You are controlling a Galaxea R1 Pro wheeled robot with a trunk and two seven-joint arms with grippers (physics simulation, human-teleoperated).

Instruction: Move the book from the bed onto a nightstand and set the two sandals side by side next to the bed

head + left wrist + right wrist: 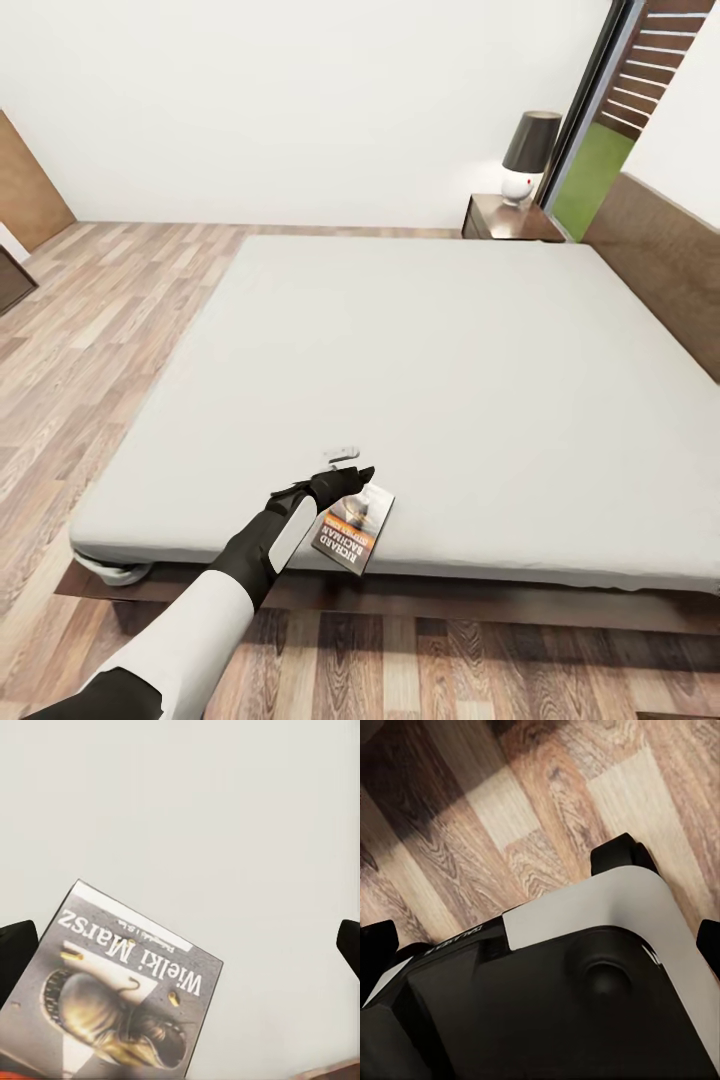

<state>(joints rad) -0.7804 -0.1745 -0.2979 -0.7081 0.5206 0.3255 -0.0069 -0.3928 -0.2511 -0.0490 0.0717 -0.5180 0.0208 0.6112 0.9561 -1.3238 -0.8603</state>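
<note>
Head looks down over bed (450, 370) — left wrist hovers close above.

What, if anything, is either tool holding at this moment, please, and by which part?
Nothing is held. The left tool hangs open over the book, which lies flat on the bed; the right tool is open and empty.

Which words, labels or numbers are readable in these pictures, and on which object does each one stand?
"RICHARD BACHMAN": white letters on the book cover, in the head view, lying on the bed near its foot edge.
"Wielki Marsz": large white title on the same book, in the left wrist view.
Small line under that title: too blurred to read.
Light marking on the robot's dark base, right wrist view: too small to read.
</note>
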